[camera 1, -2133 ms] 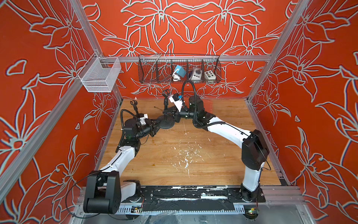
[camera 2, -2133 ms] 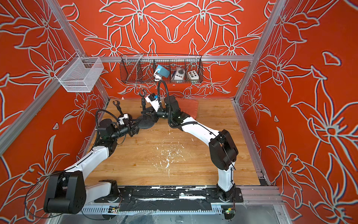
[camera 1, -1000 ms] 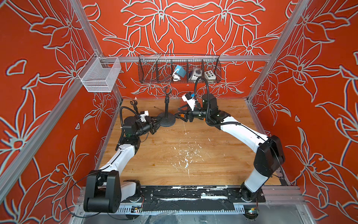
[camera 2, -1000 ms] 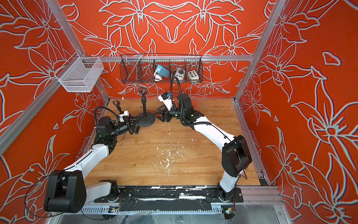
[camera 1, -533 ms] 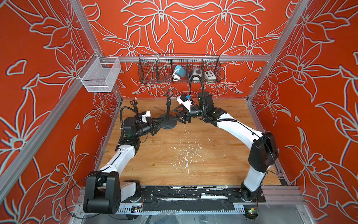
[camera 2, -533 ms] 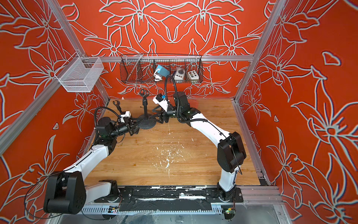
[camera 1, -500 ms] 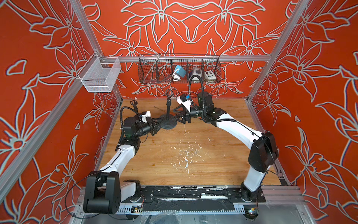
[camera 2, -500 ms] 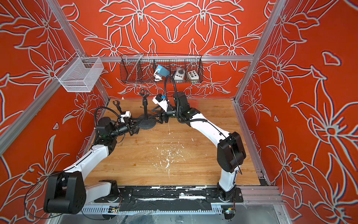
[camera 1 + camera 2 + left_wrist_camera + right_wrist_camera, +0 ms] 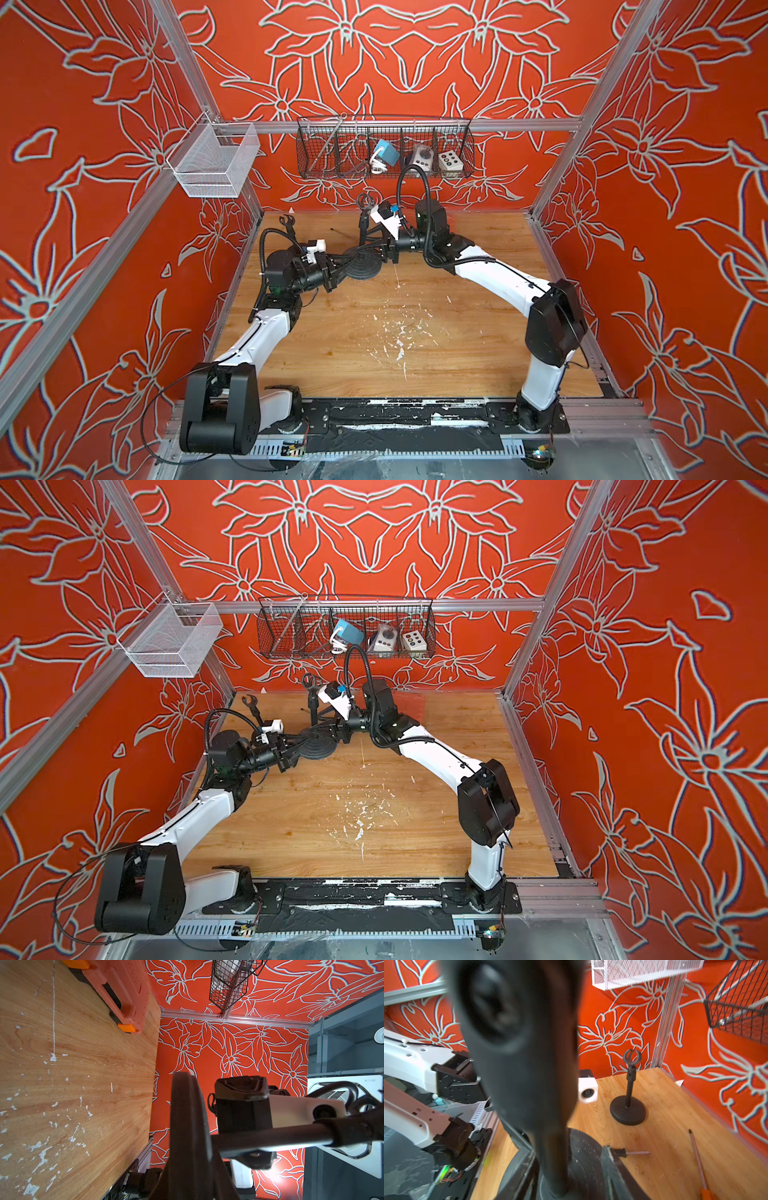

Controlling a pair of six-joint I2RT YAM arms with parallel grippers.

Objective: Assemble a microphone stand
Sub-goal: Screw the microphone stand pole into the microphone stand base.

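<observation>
Red walls with big white flowers (image 9: 395,62) are standing around a wooden worktop (image 9: 415,332) that is showing white scratches. Two white and black arms are reaching in from the near edge and meeting at the back.

The left gripper (image 9: 337,268) is pinching the rim of the round base (image 9: 363,271) of the microphone stand (image 9: 363,232). The stand is being held in the air above the back middle of the worktop. The right gripper (image 9: 381,250) is sitting at the foot of the pole, with its jaws partly apart on both sides of it. In the right wrist view one finger (image 9: 609,1167) is keeping a gap from the pole, so it is not pinching.

That view is mostly being blocked by the blurry dark stand, right in front of the lens. In the left wrist view the base is only showing its edge.

A second stand (image 9: 254,710) by the wall on the left arm's side is half hiding behind that arm in both top views. An orange case (image 9: 122,991) is being cut off by the picture edge. So is the longer screwdriver (image 9: 697,1157).

A second ago the right gripper was hanging close beside the stand. Now it is at the pole. The left gripper is still holding the base, and the stand is staying in the same spot.
</observation>
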